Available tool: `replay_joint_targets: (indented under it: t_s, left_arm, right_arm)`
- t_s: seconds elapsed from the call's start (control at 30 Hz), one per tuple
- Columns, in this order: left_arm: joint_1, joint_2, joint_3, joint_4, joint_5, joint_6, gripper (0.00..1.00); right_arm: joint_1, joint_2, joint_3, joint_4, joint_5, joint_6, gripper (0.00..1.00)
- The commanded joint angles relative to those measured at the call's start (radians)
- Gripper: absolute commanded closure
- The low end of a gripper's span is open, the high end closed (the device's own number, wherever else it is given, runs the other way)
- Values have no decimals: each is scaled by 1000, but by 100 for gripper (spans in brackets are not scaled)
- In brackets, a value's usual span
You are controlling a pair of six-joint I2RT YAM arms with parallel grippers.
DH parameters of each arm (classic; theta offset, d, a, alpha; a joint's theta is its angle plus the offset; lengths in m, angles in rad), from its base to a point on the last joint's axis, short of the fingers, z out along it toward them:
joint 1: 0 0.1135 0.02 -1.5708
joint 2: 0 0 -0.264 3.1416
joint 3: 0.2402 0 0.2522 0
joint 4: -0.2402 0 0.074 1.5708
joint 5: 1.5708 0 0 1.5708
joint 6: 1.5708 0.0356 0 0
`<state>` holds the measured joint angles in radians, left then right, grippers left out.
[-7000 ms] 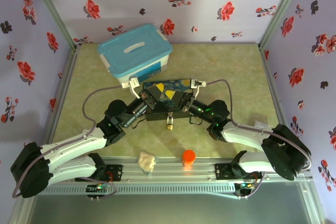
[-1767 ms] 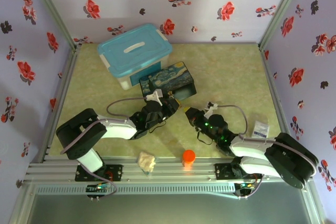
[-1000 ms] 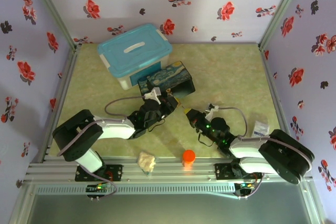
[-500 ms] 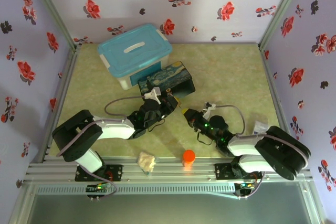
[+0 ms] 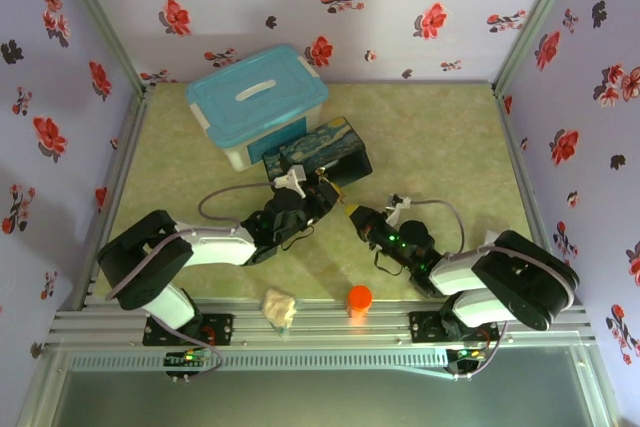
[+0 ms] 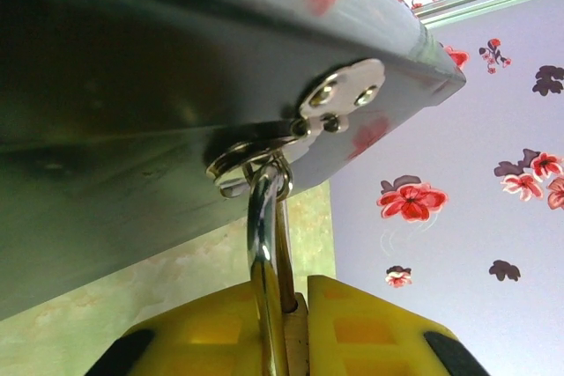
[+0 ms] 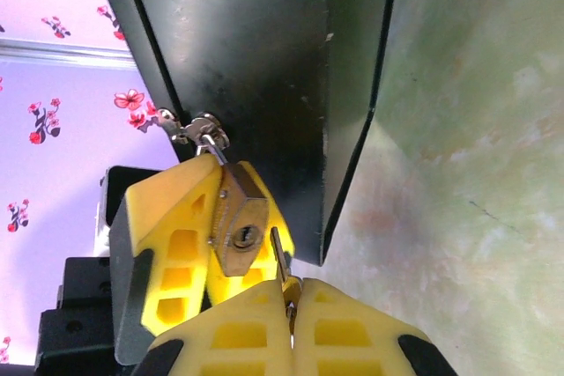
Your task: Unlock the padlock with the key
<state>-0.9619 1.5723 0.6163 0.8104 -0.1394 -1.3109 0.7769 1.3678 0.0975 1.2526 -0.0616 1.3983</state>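
Padlock (image 7: 238,217) on the box hasp (image 7: 196,132) sits clamped steady in the left hand (image 6: 295,328), keyhole (image 7: 244,237) turned toward the key (image 7: 278,260) pinched in the right hand (image 7: 291,332).

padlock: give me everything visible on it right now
The padlock is a small brass block with a silver shackle, which passes through the hasp loop on the dark box. The left gripper clamps its body between yellow jaws, keyhole facing the right wrist camera. The key, held by the right gripper, lies alongside the keyhole, not in it.
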Motion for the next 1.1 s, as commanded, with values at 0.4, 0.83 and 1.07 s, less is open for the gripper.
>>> replay_joint_targets:
  t_s: [0.4, 0.83, 1.07]
  left_arm:
    - [3, -42, 3, 84, -28, -9, 100]
    - [-3, -54, 3, 93, -12, -16, 100]
    - [-14, -33, 17, 108, 9, -26, 100]
  right_arm:
    - [-1, -96, -4, -41, 27, -13, 100]
    - [5, 0, 21, 83, 4, -4, 100]
    - [1, 2, 50, 39, -35, -41, 100]
